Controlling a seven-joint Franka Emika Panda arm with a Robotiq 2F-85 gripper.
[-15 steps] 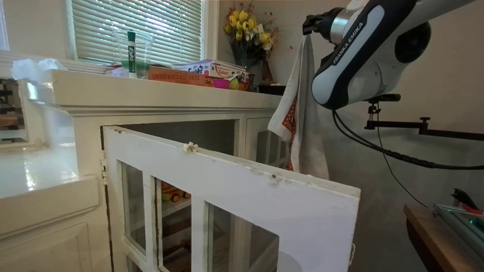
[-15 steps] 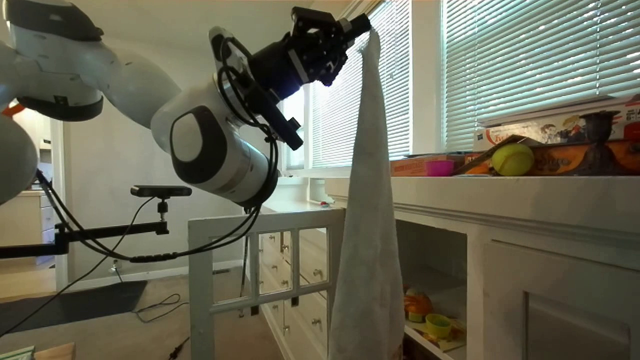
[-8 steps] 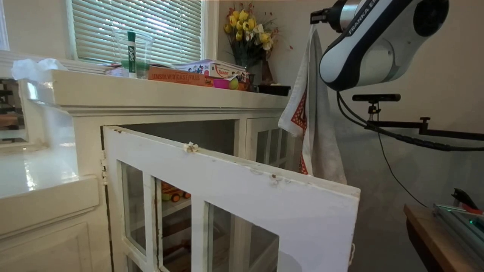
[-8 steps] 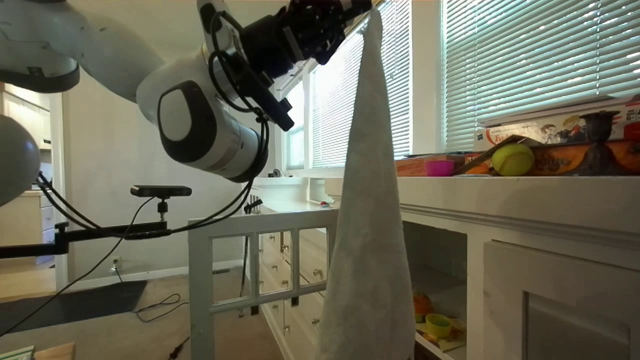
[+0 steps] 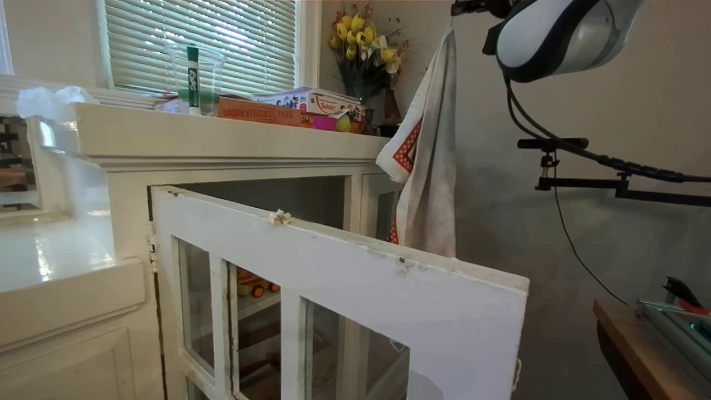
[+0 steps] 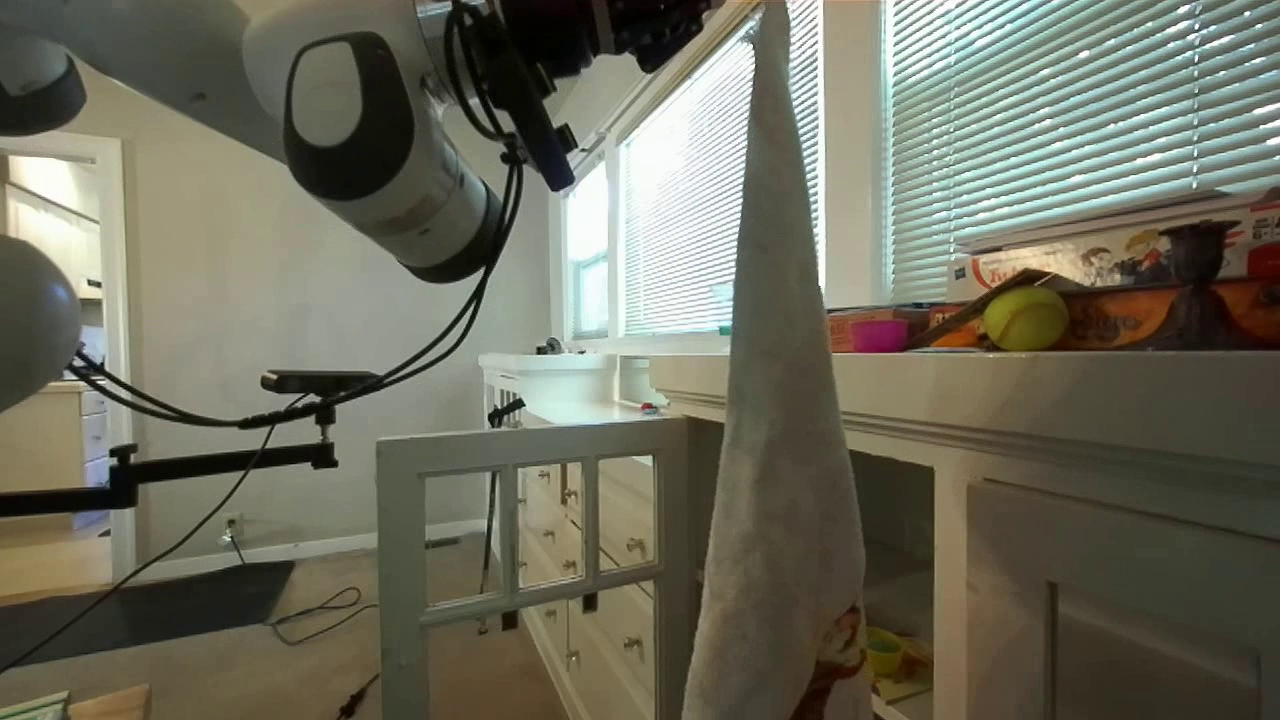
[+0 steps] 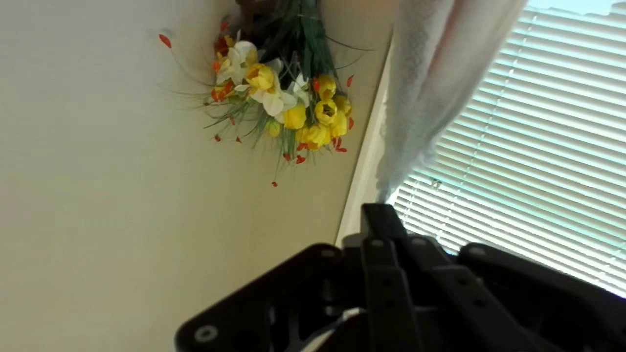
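The jaws are closed, pinching the upper end of a long, grey-white, red-trimmed cloth towel (image 5: pixel 430 166) that hangs below them in loose folds. In an exterior view its lower end is hidden behind an open, glass-paned white wooden door (image 5: pixel 361 278). In an exterior view it partly covers the opening of a cream-painted wooden cabinet (image 6: pixel 1000 395); a bright-pink plastic cup (image 6: pixel 880 336) and a yellow-green tennis ball (image 6: pixel 1026 318) sit on top. In the wrist view, yellow and white flowers (image 7: pixel 293 117) appear left of the towel, white slatted blinds (image 7: pixel 538 122) behind it.

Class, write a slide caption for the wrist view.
Gripper pinching a towel, yellow and white flowers and window blinds beyond.
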